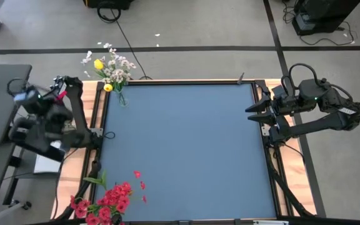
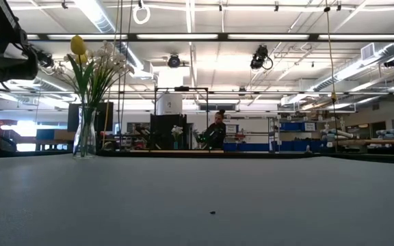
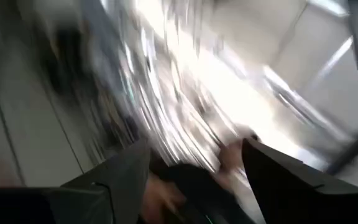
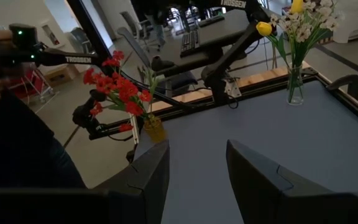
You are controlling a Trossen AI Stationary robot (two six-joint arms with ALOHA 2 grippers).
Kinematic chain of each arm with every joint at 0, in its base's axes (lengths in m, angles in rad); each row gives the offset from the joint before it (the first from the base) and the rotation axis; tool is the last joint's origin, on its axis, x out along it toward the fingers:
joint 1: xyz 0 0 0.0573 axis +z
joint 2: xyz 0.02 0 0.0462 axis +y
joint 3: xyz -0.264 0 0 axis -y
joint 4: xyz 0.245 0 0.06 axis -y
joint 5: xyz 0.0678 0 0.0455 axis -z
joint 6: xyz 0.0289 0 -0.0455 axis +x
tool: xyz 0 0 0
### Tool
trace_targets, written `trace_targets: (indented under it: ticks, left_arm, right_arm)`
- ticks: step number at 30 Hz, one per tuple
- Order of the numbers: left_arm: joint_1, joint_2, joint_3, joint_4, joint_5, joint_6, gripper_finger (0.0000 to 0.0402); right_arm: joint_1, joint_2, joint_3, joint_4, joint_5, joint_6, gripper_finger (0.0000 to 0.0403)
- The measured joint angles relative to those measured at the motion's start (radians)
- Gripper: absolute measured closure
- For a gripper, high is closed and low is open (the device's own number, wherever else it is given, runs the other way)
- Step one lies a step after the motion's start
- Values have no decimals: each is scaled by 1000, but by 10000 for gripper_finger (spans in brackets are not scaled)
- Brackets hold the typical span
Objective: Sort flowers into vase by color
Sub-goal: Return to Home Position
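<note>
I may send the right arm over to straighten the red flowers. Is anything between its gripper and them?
Nothing visible does. The mat between the open right gripper and the red flowers is bare; the clear vase stands in another corner, off that line.

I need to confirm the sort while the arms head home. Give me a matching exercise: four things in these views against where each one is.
Things:
1. red flowers
2. yellow and white flowers
3. outer red blooms
4. right gripper

Places:
A. in the clear glass vase
B. at the table's right edge, fingers open
C. in the yellow vase
D. sticking out over the blue mat

Pairs: 1-C, 2-A, 3-D, 4-B.

The left gripper is off the mat's left side, fingers open.
</note>
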Motion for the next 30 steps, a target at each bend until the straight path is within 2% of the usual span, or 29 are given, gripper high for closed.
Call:
trace_targets:
  ticks: [4, 6, 9, 12, 18, 25, 28, 30]
  left_arm:
    - [19, 25, 0, 264, -251, 567, 141]
    - [27, 31, 0, 351, -329, 854, 141]
    - [29, 30, 0, 345, -487, 1189, 141]
    - [29, 32, 0, 272, -640, 1387, 141]
    - [29, 48, 0, 126, -651, 1402, 145]
    - [74, 137, 0, -68, -551, 1219, 184]
    - [170, 185, 0, -72, -454, 1186, 193]
    - [267, 215, -1, -72, -330, 1137, 194]
  right_arm:
    - [0, 0, 0, 0, 0, 0, 235]
    - [0, 0, 0, 0, 0, 0, 235]
    - [0, 0, 0, 0, 0, 0, 235]
    - [0, 0, 0, 0, 0, 0, 235]
    - [0, 0, 0, 0, 0, 0, 235]
    - [0, 0, 0, 0, 0, 0, 235]
    - [0, 0, 0, 0, 0, 0, 235]
    - [0, 0, 0, 0, 0, 0, 235]
